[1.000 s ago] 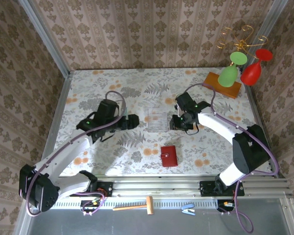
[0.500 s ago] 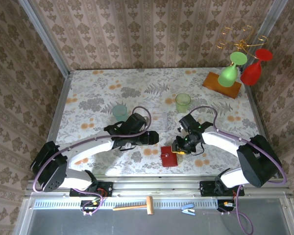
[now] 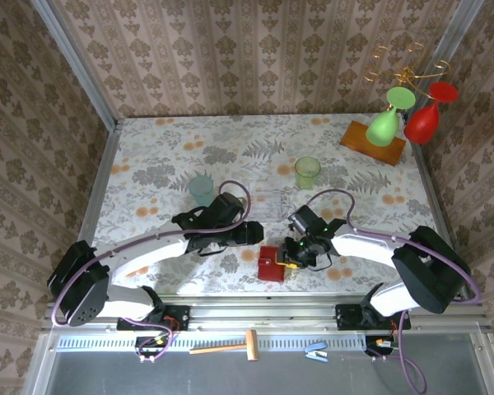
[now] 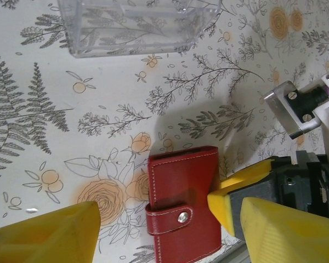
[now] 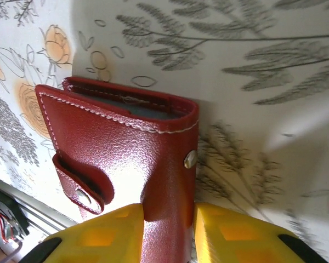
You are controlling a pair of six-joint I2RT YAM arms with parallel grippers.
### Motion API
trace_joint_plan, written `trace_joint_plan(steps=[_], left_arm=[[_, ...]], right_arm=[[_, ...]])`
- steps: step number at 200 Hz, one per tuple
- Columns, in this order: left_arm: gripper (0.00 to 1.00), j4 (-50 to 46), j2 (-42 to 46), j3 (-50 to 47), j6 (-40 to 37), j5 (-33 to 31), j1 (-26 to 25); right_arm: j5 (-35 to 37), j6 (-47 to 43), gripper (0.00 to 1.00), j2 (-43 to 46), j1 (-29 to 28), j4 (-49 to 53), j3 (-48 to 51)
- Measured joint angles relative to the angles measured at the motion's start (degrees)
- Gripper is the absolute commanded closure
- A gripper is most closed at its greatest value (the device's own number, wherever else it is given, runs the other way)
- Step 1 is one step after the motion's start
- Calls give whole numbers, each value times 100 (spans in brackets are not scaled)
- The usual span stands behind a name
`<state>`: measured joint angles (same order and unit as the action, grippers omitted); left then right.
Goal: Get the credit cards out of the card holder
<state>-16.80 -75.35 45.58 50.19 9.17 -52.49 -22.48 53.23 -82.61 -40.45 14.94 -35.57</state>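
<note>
1. Card holder: a red wallet, closed, its little tab snapped over the front. A sliver of grey lining shows along its open edge.
2. It sits at the near middle of the floral surface, just short of the near edge. It lies flat.
3. Right hand is pushed up against the right edge of the card holder, with its two yellow fingers part open and not yet gripping it.
4. Left hand hovers above the card holder on its far-left side. Its yellow fingers are spread wide apart and grip nothing.
5. From the left wrist, one of the right hand's yellow fingers is seen touching the right edge of the wallet.
6. Clear plastic box stands just beyond the card holder, near it but not touching.
7. Teal cup stands to the far left of the box, and a green cup to its far right.
8. Wooden block occupies the far right corner, with a green glass and a red glass at it.
9. Hammer and a blue clip lie on the metal rail in front of the arm bases.
</note>
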Motion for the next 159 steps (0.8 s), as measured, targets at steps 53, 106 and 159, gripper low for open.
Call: trace_joint_plan(steps=[53, 106, 159], left_arm=[[46, -219, 17, -118, -48, 28, 50], [54, -411, -378, -48, -138, 157, -13], [66, -483, -772, 90, -179, 190, -216]], right_arm=[[289, 872, 69, -509, -599, -885, -212], [579, 999, 70, -149, -562, -678, -223], [321, 1069, 90, 179, -332, -992, -90]])
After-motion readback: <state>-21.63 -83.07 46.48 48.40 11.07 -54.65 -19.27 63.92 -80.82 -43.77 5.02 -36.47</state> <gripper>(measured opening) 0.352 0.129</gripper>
